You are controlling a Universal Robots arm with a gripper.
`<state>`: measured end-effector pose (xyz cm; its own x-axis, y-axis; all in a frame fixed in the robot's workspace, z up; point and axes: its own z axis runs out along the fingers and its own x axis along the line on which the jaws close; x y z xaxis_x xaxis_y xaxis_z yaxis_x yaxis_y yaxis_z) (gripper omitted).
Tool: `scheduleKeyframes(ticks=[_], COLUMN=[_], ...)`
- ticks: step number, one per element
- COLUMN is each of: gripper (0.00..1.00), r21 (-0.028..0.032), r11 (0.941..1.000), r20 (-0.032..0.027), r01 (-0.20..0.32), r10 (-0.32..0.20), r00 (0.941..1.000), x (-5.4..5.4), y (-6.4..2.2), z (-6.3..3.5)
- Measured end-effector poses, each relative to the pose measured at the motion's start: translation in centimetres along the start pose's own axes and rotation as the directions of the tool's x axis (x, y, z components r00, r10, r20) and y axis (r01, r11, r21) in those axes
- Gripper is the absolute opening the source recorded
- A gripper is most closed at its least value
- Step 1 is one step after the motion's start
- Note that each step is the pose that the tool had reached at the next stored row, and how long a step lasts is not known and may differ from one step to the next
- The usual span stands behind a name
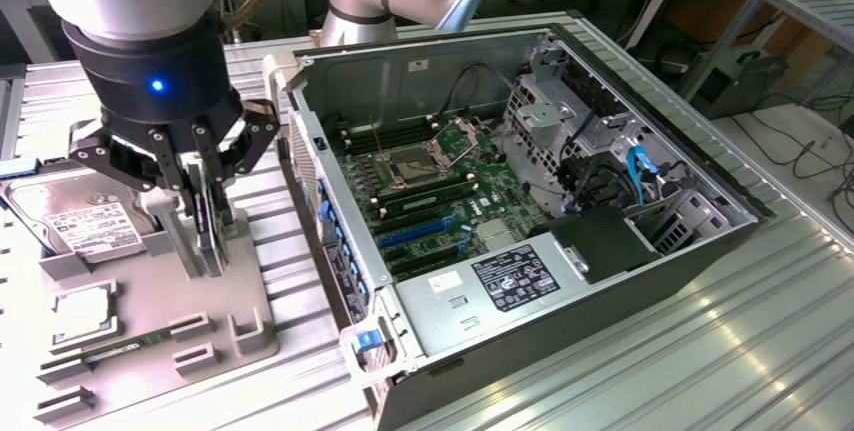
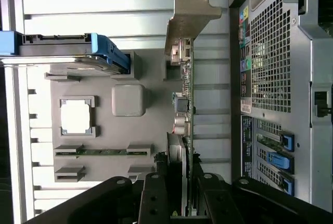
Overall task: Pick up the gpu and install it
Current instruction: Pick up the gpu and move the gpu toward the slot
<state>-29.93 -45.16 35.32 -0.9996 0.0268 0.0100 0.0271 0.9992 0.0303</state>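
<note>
The gpu (image 2: 186, 96) is a thin dark card seen edge-on, with its silver bracket (image 2: 190, 13) at the far end. It stands on edge over the grey parts fixture (image 1: 174, 291), to the exterior view's left of the open computer case (image 1: 534, 201). My gripper (image 1: 200, 236) comes straight down on the gpu (image 1: 210, 259) and is shut on it, one black finger on each flat side. The wrist view has the gripper (image 2: 179, 177) clamping the card's near end. Whether the card's lower edge still rests in its fixture slot cannot be told.
On the fixture lie a silver hard drive (image 1: 80, 216), a square processor (image 1: 83, 311) and a green memory stick (image 1: 127, 346). The case lies on its side with the motherboard's blue slots (image 1: 414, 231) and a power supply (image 1: 514, 276) exposed. A ribbed metal table (image 1: 694, 351) carries everything.
</note>
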Motion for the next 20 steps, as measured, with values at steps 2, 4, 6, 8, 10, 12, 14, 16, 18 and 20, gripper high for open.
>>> scheduleKeyframes(ticks=[2, 4, 6, 8, 10, 12, 14, 16, 18, 20], gripper=[0.27, 0.27, 0.27, 0.27, 0.27, 0.27, 0.27, 0.27, 0.27, 0.27], r21=[0.0, -0.0001, -0.0002, 0.0, -0.0001, 0.0, 0.0, 0.0, -0.0001, -0.0001], r11=[1.0, 1.0, 1.0, 1.0, 1.0, 1.0, 1.0, 1.0, 1.0, 1.0], r20=[0.0, 0.0, 0.0001, 0.0001, 0.0, 0.0, 0.0, 0.0, 0.0001, 0.0], r01=[0.0, 0.0, 0.0, 0.0, 0.0, 0.0, 0.0, 0.0, 0.0, 0.0], r10=[0.0, 0.0, 0.0, 0.0, 0.0, 0.0, 0.0, 0.0, 0.0, 0.0], r00=[1.0, 1.0, 1.0, 1.0, 1.0, 1.0, 1.0, 1.0, 1.0, 1.0], x=[0.0, 0.0, 0.0, 0.0, 0.0, 0.0, 0.0, 0.0, 0.1, 0.1], y=[0.02, 0.04, 0.06, 0.08, 0.1, 0.11, 0.13, 0.14, 0.16, 0.18], z=[-0.63, -1.29, -2.01, -2.55, -3.14, -3.74, -4.3, -4.74, -5.23, -5.8])
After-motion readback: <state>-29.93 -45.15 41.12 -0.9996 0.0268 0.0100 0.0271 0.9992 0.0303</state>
